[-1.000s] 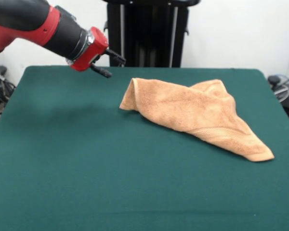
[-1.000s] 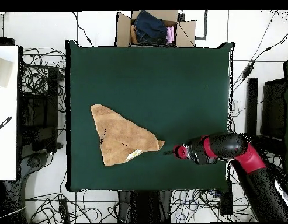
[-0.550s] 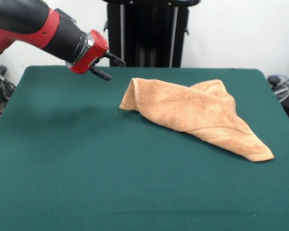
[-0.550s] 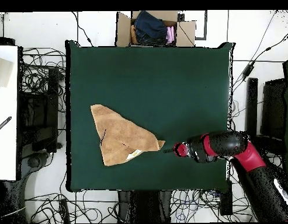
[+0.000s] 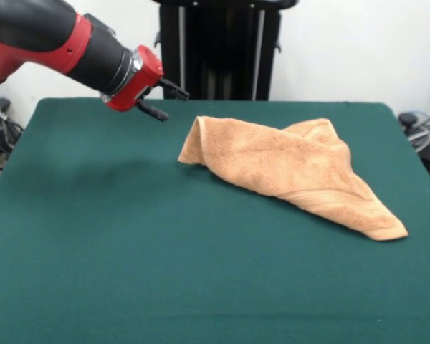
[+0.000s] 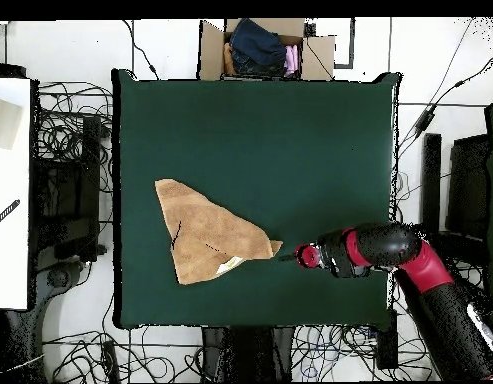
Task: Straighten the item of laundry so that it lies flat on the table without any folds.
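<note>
Fingers (image 5: 152,112) spread open, empty, gripper (image 5: 165,102) above the table (image 5: 93,236).
Arm reaches in sloping down, tips pointing at the folded towel's (image 5: 290,168) near corner, not touching it.

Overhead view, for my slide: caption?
Open pincer beside folded towel's corner on green table.

The red and black arm (image 5: 50,39) reaches in from about ten o'clock in the front view, sloping down toward four o'clock. Its gripper (image 5: 166,100) hangs in the air, two black fingers (image 5: 153,112) spread apart with a clear gap between them. From overhead, the arm (image 6: 410,262) enters from four o'clock and the gripper (image 6: 288,257) points toward nine o'clock.
</note>
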`<state>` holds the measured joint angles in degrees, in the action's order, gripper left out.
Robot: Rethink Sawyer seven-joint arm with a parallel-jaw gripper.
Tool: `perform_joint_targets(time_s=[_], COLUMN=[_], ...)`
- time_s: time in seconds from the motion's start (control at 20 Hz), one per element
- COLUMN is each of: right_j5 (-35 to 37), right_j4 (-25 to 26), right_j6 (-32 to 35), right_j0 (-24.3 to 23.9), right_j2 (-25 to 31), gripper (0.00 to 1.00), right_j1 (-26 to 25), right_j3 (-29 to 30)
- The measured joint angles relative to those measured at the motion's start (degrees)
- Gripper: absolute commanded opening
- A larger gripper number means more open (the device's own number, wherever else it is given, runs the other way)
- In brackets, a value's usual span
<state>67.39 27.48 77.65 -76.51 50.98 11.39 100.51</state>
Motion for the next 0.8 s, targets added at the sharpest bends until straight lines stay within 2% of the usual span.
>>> perform_joint_targets(time_s=[0.8], right_j5=[1.1], right_j4=[0.0], right_j6=[0.0], right_j0=[1.9], right_j2=[-0.2], gripper=[1.00], right_j1=[-1.7], right_j3=[-3.1])
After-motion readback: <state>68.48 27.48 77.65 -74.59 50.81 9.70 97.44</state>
